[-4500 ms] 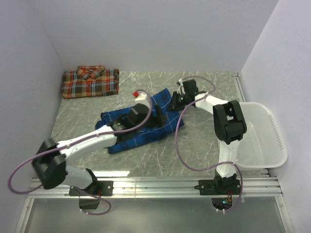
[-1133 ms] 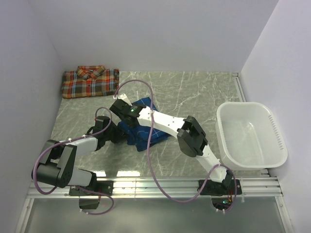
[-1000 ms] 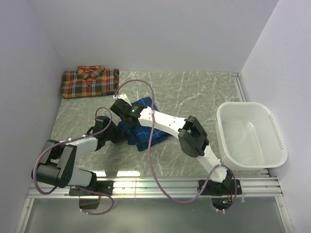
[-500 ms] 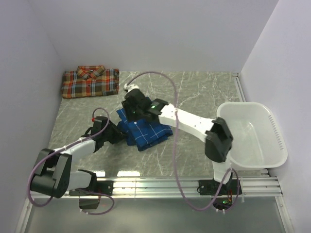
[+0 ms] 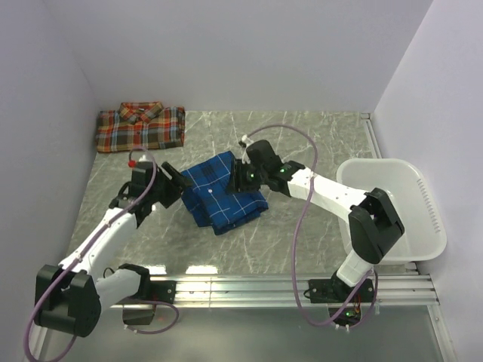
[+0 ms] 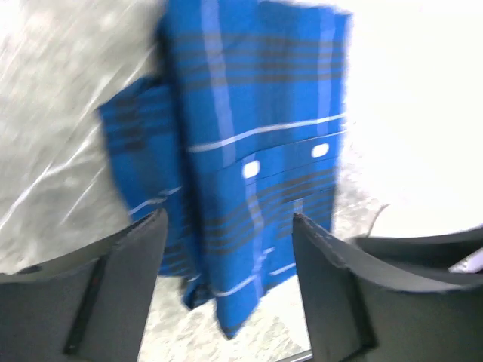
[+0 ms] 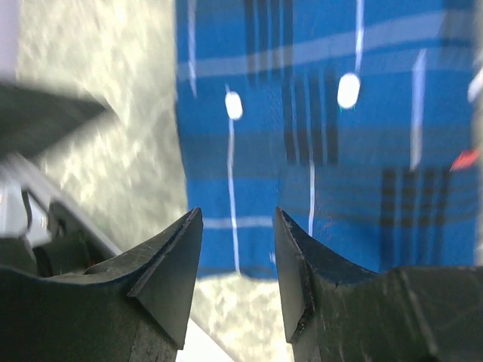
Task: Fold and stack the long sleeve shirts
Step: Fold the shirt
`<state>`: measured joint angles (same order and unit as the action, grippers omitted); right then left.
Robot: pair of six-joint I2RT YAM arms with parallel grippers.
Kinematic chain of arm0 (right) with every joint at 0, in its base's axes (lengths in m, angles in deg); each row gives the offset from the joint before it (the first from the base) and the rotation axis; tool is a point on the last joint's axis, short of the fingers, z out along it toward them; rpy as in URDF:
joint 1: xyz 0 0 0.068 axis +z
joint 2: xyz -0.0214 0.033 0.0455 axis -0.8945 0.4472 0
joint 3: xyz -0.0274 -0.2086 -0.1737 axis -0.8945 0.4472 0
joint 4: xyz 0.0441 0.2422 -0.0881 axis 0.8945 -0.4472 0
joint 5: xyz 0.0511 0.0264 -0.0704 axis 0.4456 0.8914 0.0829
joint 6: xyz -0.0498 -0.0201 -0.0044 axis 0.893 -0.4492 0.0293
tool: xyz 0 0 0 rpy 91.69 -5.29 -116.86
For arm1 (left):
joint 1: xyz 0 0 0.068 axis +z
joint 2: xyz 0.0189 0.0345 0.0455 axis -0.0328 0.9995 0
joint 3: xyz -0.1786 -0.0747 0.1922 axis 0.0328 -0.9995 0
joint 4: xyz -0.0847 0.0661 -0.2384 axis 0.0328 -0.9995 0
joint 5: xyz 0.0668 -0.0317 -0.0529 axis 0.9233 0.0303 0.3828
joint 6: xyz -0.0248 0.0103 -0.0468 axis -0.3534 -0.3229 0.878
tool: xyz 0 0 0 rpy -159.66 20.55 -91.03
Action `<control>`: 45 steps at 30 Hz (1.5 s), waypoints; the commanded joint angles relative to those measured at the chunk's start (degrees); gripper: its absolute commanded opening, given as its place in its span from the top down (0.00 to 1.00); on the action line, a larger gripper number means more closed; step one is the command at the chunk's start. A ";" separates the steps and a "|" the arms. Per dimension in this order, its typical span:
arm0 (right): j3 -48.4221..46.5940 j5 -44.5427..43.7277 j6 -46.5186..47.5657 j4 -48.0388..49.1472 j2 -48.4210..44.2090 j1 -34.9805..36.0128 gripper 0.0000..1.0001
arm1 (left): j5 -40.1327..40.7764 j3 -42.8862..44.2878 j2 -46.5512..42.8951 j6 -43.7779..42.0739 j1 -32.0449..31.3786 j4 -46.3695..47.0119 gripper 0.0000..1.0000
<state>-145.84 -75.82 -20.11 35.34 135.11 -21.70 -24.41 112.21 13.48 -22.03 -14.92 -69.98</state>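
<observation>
Your left claw (image 6: 228, 226) stood wide, your right claw (image 7: 238, 219) narrower, neither gripping; the blue shirt (image 5: 223, 192) and red-orange shirt (image 5: 141, 128) lay on the table (image 5: 302, 136), outside the white basket (image 5: 430, 204).

Bright even top view, soft shadows, both wrist views blurred, left wrist overexposed at right

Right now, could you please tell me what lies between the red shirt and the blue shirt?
Nothing: only bare table separates the red shirt from the blue shirt, as the top view shows.
</observation>
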 commanded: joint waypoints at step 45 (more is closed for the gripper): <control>4.92 30.84 -1.49 10.07 1.82 -11.85 0.59 | -1.52 13.85 15.38 -7.42 -8.47 4.08 0.33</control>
<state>-142.61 -46.62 -21.03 44.21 135.65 -32.67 -22.77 131.16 29.48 -29.44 -20.14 -65.28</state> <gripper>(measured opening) 0.405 0.672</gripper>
